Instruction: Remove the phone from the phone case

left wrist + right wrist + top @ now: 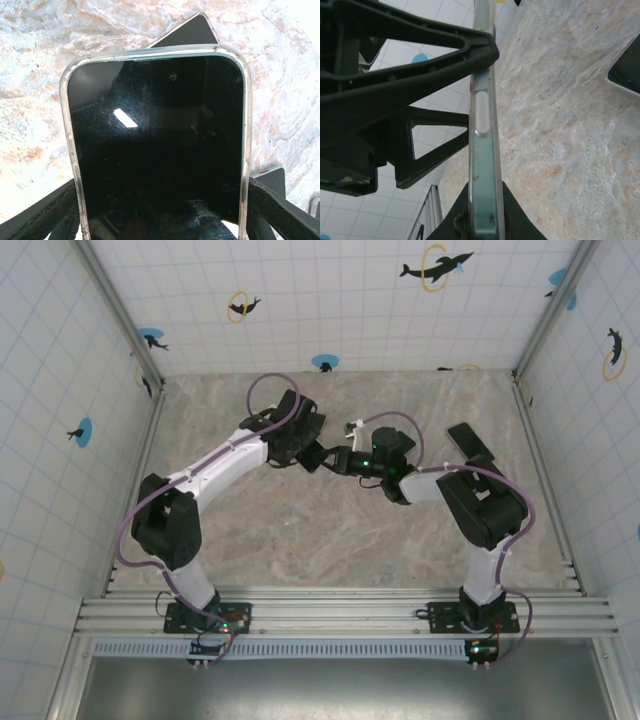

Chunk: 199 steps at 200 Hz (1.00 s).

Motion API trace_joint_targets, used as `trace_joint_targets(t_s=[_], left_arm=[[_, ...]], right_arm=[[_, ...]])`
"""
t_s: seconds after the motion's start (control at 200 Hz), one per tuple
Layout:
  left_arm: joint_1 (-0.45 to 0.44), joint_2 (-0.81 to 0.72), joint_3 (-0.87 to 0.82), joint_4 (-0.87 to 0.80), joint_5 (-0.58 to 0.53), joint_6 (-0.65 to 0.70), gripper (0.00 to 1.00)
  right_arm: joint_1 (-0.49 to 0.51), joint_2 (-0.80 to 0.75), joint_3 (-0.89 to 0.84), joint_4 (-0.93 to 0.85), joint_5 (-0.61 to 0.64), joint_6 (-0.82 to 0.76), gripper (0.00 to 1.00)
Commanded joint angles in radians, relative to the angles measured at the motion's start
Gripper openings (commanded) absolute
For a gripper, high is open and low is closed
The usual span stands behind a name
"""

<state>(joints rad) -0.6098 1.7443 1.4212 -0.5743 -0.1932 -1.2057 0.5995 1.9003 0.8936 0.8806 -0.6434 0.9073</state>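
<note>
A phone (160,150) with a black screen sits inside a clear phone case (246,125), held up above the table. My left gripper (160,220) clamps the case across its width, one black finger (45,215) on each long side. In the right wrist view the cased phone (485,165) shows edge-on, with a silver side button. My right gripper (484,225) is shut on its lower end, pinching front and back. In the top view the left gripper (315,453) and the right gripper (345,460) meet over the middle of the table.
A dark flat slab with a light rim (470,445) lies on the marble table to the right, and other slabs lie behind and beside the phone. Tiled walls (330,300) close in the back and both sides.
</note>
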Motion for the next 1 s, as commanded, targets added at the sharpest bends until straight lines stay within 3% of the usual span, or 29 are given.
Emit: trace_joint_targets(t_s=[0.0,0.05,0.11,0.17,0.335,0.515,0.651,0.781,0.991], left_arm=[[-0.006,-0.054,-0.013,0.039,-0.005,0.023,0.66],[-0.007,-0.065,-0.024,0.051,-0.011,0.042,0.76],[-0.006,-0.088,-0.054,0.105,-0.003,0.094,0.96],[0.000,-0.122,-0.098,0.178,0.016,0.137,0.98],[0.055,-0.199,-0.197,0.297,0.073,0.224,0.98],[0.130,-0.245,-0.278,0.492,0.253,0.340,0.98],[0.231,-0.262,-0.377,0.728,0.481,0.315,0.94],[0.267,-0.218,-0.344,0.809,0.637,0.293,0.87],[0.281,-0.172,-0.344,1.068,0.795,0.156,0.73]], right_arm=[[0.008,0.010,0.035,0.107,0.004,0.036,0.07],[0.008,0.002,0.034,0.113,0.010,0.043,0.04],[0.006,-0.008,0.032,0.121,0.016,0.052,0.00],[0.001,-0.020,0.030,0.122,0.021,0.062,0.00],[-0.019,-0.073,0.010,0.152,0.040,0.117,0.00],[-0.038,-0.129,-0.023,0.175,0.041,0.192,0.00],[-0.051,-0.171,-0.044,0.189,0.043,0.239,0.00],[-0.064,-0.207,-0.060,0.228,0.044,0.293,0.00],[-0.074,-0.230,-0.072,0.269,0.047,0.379,0.00]])
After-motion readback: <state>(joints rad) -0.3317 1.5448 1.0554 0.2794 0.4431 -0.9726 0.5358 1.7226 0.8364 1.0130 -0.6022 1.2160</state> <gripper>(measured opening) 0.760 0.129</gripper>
